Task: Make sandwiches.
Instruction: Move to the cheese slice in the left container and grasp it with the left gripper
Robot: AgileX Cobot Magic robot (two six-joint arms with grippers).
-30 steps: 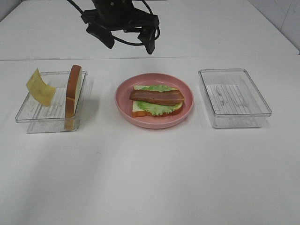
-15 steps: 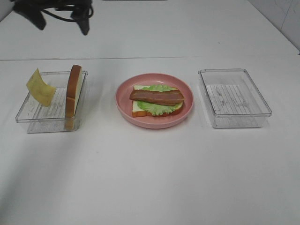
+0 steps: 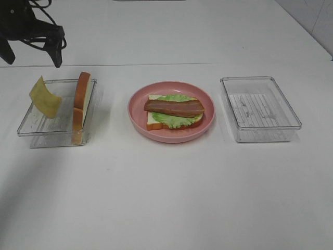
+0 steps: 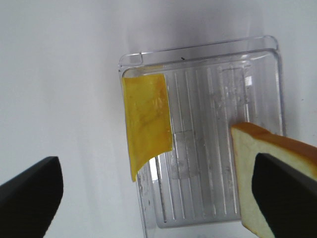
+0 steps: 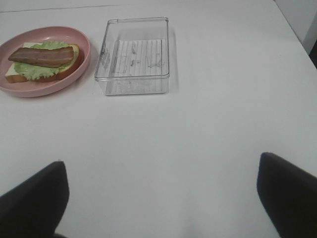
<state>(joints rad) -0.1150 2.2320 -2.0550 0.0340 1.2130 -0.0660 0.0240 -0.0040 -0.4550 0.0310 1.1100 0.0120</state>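
**Cheese and top slice in the left tray, sandwich half built on the plate**

Your left gripper [image 3: 32, 58] hangs above the far side of the left tray [image 3: 31, 127], jaws spread wide and holding nothing. In that clear tray, the yellow cheese slice [image 3: 45, 97] leans tilted against the outer wall, its top edge above the rim. A bread slice [image 3: 81, 99] stands on edge along the wall nearest the pink plate [image 3: 136, 112].

On the plate, mid-table, the lower bread slice [image 3: 152, 121] lies flat with the lettuce leaf [image 3: 171, 119] on it and a bacon strip [image 3: 173, 107] across the top.

The right tray [image 3: 260, 109] sits just beside the plate, its ribbed floor in plain view. Your right gripper [image 5: 161, 198] is well apart from it over the white table [image 5: 198, 139], fingers wide, gripping nothing.
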